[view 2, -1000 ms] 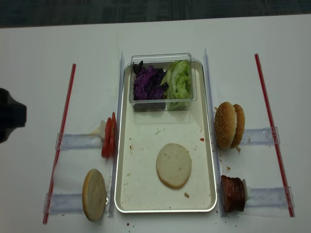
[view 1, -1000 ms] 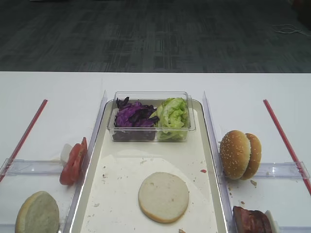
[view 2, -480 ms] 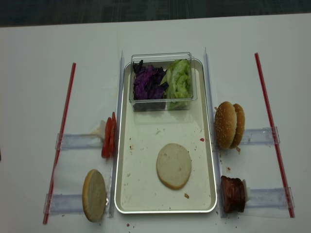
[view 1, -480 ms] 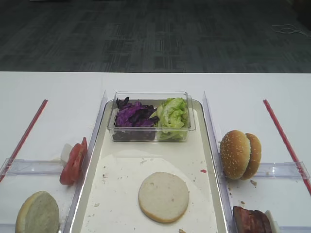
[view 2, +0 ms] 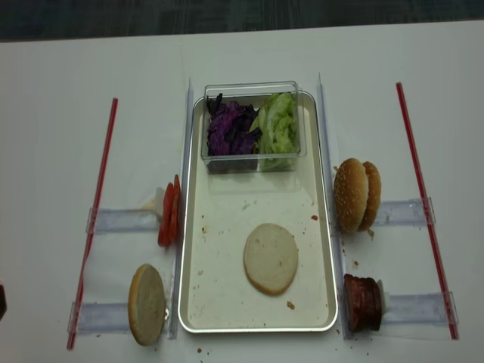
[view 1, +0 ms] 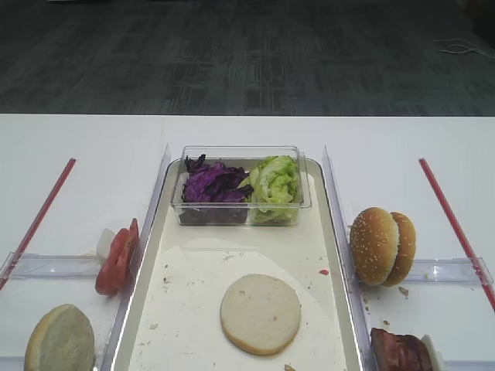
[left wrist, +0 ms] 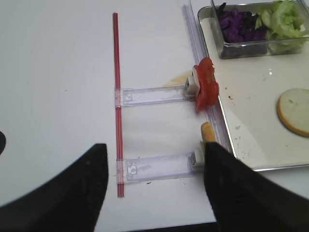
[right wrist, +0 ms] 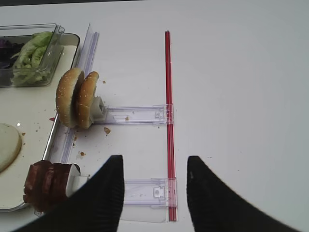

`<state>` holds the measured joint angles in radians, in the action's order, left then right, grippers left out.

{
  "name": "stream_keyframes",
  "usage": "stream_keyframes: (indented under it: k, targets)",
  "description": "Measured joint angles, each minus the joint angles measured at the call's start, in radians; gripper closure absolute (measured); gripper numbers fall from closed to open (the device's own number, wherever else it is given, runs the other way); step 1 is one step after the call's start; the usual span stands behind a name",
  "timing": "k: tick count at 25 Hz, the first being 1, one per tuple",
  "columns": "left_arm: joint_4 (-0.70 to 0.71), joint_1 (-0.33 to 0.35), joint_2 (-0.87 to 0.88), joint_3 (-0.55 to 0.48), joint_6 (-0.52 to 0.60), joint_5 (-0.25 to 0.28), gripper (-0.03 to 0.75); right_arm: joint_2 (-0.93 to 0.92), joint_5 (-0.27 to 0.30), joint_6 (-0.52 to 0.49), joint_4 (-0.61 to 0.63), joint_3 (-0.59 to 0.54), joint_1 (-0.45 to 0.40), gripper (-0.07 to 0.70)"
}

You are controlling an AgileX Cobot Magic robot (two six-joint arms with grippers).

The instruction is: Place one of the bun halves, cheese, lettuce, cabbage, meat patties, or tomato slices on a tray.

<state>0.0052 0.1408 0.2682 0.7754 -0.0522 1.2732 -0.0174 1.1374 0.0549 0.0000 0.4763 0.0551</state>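
Note:
One pale bun half (view 2: 271, 258) lies flat in the silvery tray (view 2: 198, 302). A second bun half (view 2: 147, 303) stands on edge in the left front rack. Tomato slices (view 2: 169, 214) stand in the rack behind it. Cabbage (view 2: 229, 130) and lettuce (view 2: 278, 128) fill a clear tub at the tray's far end. Meat patties (view 2: 363, 302) sit in the right front rack. I see no clear cheese. My left gripper (left wrist: 154, 145) hangs open and empty over the left racks. My right gripper (right wrist: 154, 158) hangs open and empty over the right front rack.
Two sesame-seeded buns (view 2: 357, 194) stand on edge in the right rear rack. Red strips (view 2: 97, 204) (view 2: 421, 193) run along the outer ends of the clear racks. Crumbs dot the tray and the table near the patties.
The dark left arm seen at the left edge of the overhead view one second ago has drawn back almost out of it. Food and tray have not moved.

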Motion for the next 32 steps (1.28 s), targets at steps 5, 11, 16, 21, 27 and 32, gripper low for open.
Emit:
stream_keyframes:
  k: [5,11,16,21,27,32]
  targets:
    - [-0.054,0.0,-0.106,-0.071,0.044,-0.03,0.303,0.0,0.0,0.0,0.0,0.0,0.0,0.307]
    - [-0.072,0.0,-0.205,-0.131,0.076,-0.048,0.303,0.0,0.0,0.0,0.0,0.0,0.0,0.307]
    - [-0.072,0.0,-0.279,-0.194,0.103,-0.066,0.303,0.0,0.0,0.0,0.0,0.0,0.0,0.307]
    - [-0.076,0.0,-0.284,-0.263,0.107,-0.072,0.303,0.0,0.0,0.0,0.0,0.0,0.0,0.307]
    - [-0.091,0.0,-0.284,-0.27,0.124,-0.093,0.303,0.0,0.0,0.0,0.0,0.0,0.0,0.307]
    - [-0.073,0.0,-0.284,-0.289,0.122,-0.088,0.303,0.0,0.0,0.0,0.0,0.0,0.0,0.307]
